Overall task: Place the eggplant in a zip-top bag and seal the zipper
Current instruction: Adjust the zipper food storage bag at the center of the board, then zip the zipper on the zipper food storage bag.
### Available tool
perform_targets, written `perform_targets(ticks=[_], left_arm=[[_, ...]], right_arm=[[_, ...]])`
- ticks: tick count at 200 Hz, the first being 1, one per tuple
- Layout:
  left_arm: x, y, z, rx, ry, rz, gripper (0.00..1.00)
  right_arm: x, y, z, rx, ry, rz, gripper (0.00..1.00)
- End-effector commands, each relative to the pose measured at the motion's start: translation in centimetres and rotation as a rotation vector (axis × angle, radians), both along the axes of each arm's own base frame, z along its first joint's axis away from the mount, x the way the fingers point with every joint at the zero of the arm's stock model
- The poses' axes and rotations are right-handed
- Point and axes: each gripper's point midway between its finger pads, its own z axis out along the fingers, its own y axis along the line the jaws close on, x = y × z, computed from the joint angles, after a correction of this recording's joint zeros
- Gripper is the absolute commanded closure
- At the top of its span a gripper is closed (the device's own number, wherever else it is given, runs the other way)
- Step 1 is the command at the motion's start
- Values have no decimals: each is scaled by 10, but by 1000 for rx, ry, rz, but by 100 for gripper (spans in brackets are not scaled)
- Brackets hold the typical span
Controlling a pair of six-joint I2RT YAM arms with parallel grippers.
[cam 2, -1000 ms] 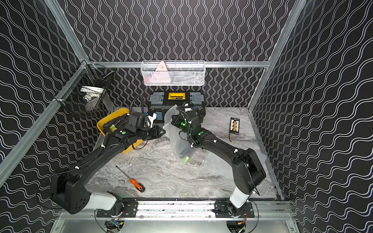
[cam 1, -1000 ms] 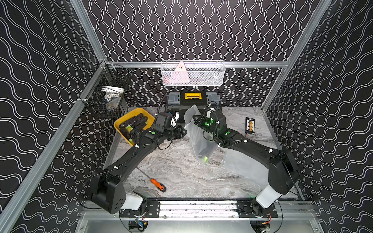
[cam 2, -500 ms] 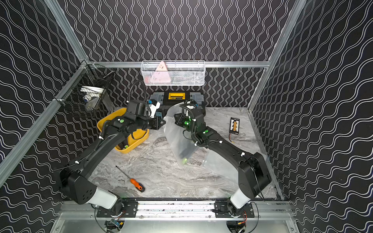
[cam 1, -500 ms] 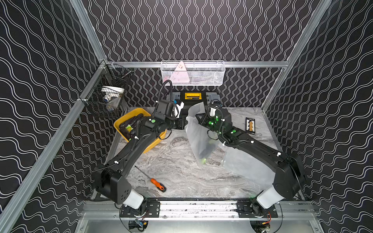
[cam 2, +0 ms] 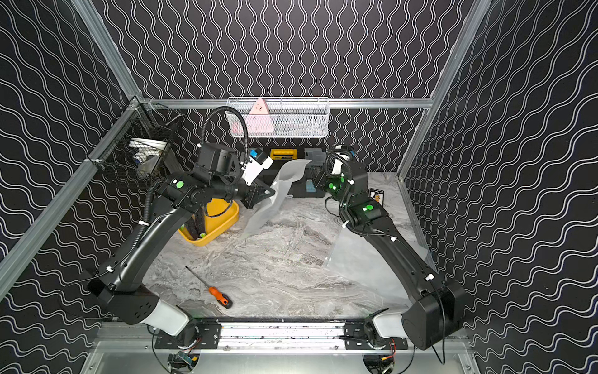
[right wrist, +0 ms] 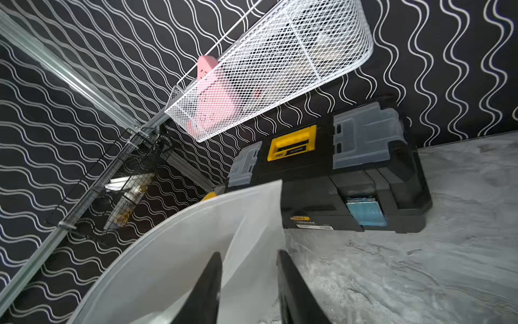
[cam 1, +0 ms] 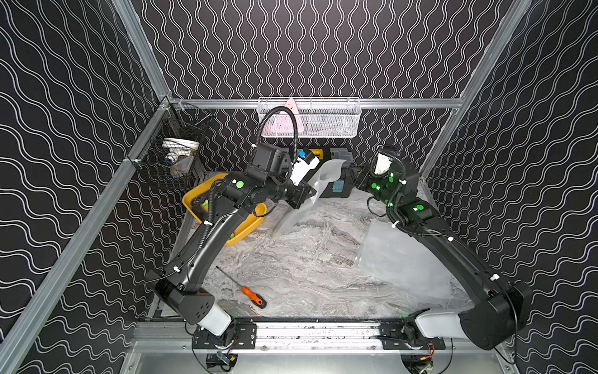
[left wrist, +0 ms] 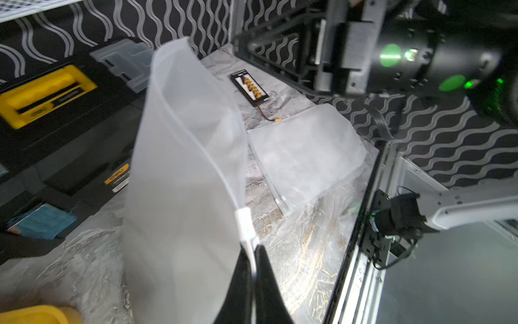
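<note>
Left claw (left wrist: 253, 249): I see it clenched on zip-top bag (left wrist: 179, 168) edge, lower centre | right claw (right wrist: 249, 254): released, jaws apart

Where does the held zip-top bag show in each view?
Top view: zip-top bag at centre, before the toolbox.
Top view: zip-top bag at centre, toolbox behind.
Left wrist: zip-top bag pinched by left gripper.
Right wrist: zip-top bag before right gripper.
Shared landmark: yellow-handled toolbox.
</note>
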Motion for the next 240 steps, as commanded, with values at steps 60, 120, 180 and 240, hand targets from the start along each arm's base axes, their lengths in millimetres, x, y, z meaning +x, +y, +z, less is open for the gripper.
perform_targets(ticks=[60,120,180,240], left_arm=[[-25,8,5,55,-84,-79,100],[37,66,-118,202,162,111,100],[60,69,-148,247,188,86,100],[48,44,-127,157,140,-82,100]], right_arm=[[-16,-1,25,-68,-80,48,65],[-22,46,-9,-177,-89,360,61],[-40,90,-54,-171,-109,896,64],[-58,99,-67,-206,-227,1113,63]])
